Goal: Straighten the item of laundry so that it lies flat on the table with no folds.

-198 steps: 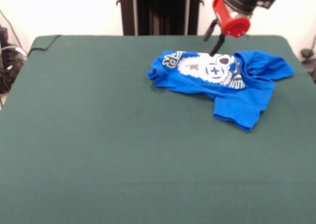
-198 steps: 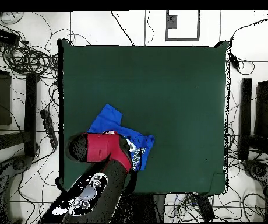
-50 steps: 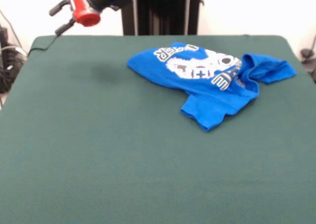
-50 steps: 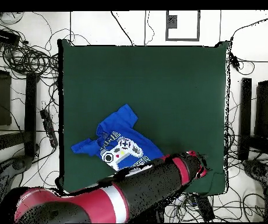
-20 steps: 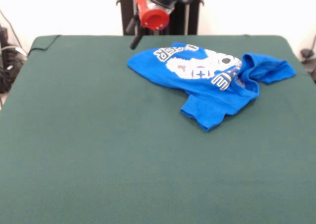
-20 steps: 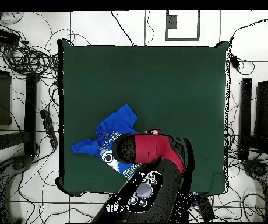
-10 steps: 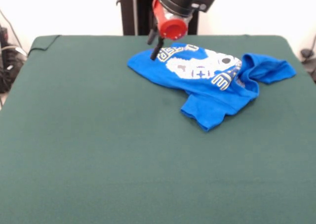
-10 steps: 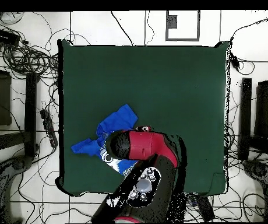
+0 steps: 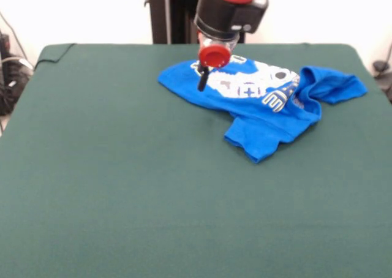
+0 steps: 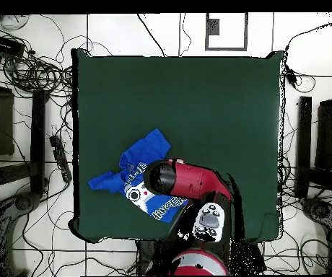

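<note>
The item of laundry (image 9: 263,100) is a bright blue T-shirt lying print-up on the far right part of the green table (image 9: 122,168). It is rumpled: one sleeve is bunched at its right end (image 9: 334,82) and a blue flap juts toward the front (image 9: 260,140). My gripper (image 9: 201,82) hangs below its red cap over the shirt's left part, by the edge of the white print. Whether it touches the cloth does not show. In the overhead view the red arm (image 10: 187,180) covers part of the shirt (image 10: 129,169) near the table's (image 10: 198,108) lower left.
Cables (image 10: 32,68) lie on the floor around the table, and dark stands (image 10: 304,137) flank its sides. The green cloth is slightly lifted at the far left corner (image 9: 55,48).
The arm swung from the table's far left corner to above the shirt's left part and came lower. Since 9.8 s ago the shirt has spread out leftward; lately it lies still.
</note>
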